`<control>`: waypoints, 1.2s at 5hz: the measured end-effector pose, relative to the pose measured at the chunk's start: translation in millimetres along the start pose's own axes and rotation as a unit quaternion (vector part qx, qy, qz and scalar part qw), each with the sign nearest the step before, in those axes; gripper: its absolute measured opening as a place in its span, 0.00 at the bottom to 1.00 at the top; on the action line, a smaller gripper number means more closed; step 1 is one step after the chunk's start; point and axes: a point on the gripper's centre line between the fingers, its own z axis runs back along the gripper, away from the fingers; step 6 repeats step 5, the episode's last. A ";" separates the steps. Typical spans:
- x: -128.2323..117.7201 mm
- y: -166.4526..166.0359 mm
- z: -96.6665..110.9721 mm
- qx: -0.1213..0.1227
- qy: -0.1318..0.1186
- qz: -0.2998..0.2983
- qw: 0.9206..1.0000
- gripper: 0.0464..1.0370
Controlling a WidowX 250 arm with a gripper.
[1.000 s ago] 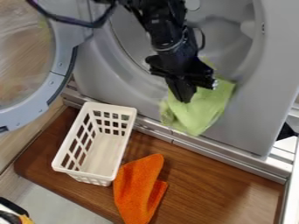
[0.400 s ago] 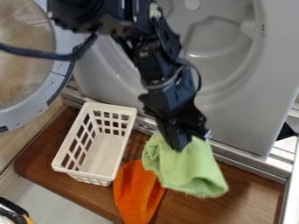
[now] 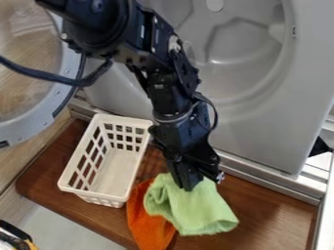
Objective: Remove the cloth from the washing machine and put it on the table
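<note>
Shifted toward the white plastic basket [image 3: 126, 119]: soft light-green cloth [image 3: 196, 212], pinched in the closed black two-finger gripper [image 3: 188, 185], over brown wooden table [image 3: 271, 215] and orange cloth [image 3: 145, 222]. Ideally, lower fully before release.

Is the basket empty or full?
Empty: the basket's bare floor shows inside, and both cloths lie outside it, to its right in the view.

Black segmented arm, small bolts, loose dark cables, pale markings
</note>
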 end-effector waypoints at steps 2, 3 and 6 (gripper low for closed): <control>4.1 2.4 2.5 0.008 -0.004 0.016 1.000 0.76; 10.0 0.6 12.1 0.021 -0.004 0.031 0.999 0.97; 23.7 8.9 38.6 0.077 -0.037 0.093 0.992 0.96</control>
